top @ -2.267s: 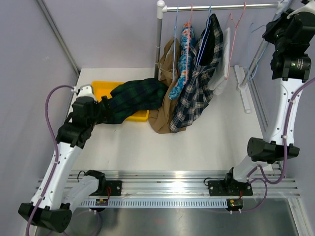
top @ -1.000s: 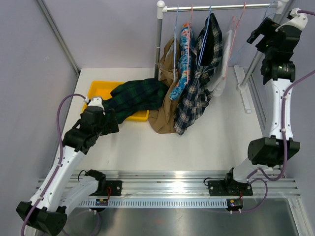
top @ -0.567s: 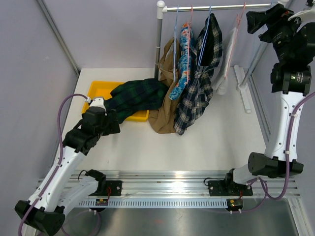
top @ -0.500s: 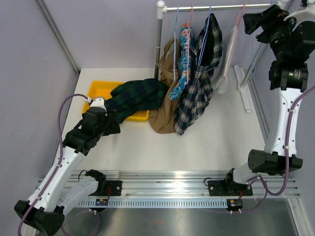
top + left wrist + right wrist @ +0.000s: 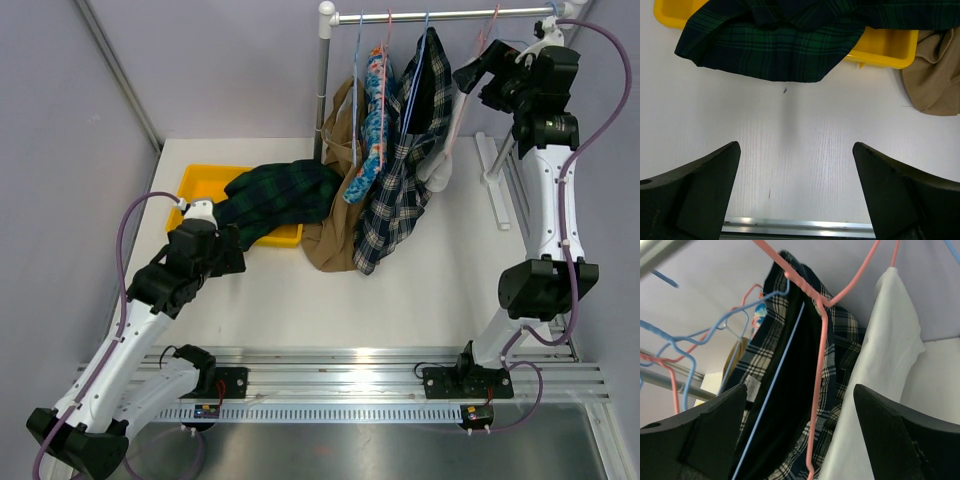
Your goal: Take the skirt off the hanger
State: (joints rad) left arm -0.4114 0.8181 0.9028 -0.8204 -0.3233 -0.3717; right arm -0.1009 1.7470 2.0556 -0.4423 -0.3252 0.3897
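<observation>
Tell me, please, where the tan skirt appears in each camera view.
Top external: the skirt hangs at centre, left of the plaid shirt, hem on the table.
Left wrist: right edge, beside the yellow tray.
Right wrist: tan sliver at lower left, probably it.
Shared landmark: the plaid shirt, in top and right-wrist views.

top external: mounted high behind the near edge of the table (image 5: 440, 280), angled down over all of it, distant | left wrist: pointed down past the left gripper (image 5: 795, 145), close; tartan garment (image 5: 775, 50) and yellow tray (image 5: 885, 50) ahead of it are shared with top | right wrist: roughly level past the right gripper (image 5: 800, 387), close; plaid shirt (image 5: 842, 360) ahead of it is shared with top
</observation>
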